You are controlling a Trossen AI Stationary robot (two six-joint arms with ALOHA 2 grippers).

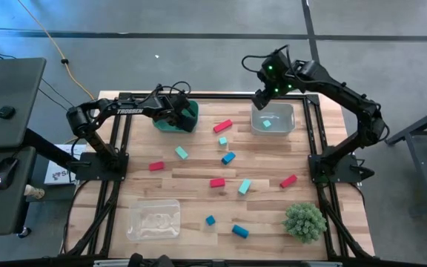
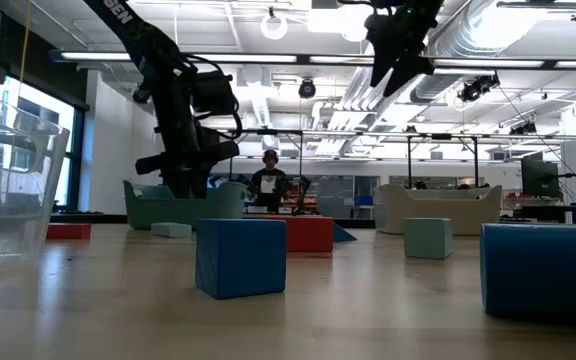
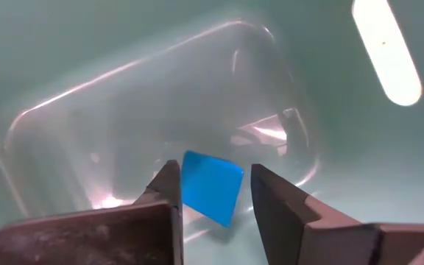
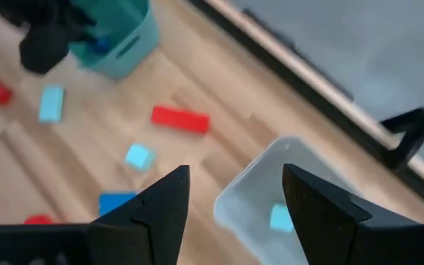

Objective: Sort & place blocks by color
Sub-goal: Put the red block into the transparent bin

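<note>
My left gripper [image 1: 175, 113] is down inside the teal bin [image 1: 190, 119] at the table's far left, open, with a blue block [image 3: 212, 188] between its fingertips [image 3: 216, 168] above the bin's floor. My right gripper [image 1: 262, 95] hangs open [image 4: 235, 171] above the grey bin [image 1: 274, 119] at the far right. That bin holds one light teal block [image 4: 280, 218]. Several red, blue and teal blocks lie loose on the table, among them a red bar [image 1: 223, 126], a teal one [image 1: 181, 153] and a blue one [image 1: 228, 157]. My left gripper comes at the blue block [image 3: 197, 177] from above, one finger on either side. A gap shows between the block and one finger [image 3: 271, 199]. Whether the other finger [image 3: 164, 191] touches it, I cannot tell.
A clear bin [image 1: 154, 220] stands at the near left. A spiky green ball [image 1: 305, 221] sits at the near right. More blocks lie near the front edge [image 1: 240, 231]. Black frame rails run along both sides of the table. A person shows far off in the room [image 2: 268, 185].
</note>
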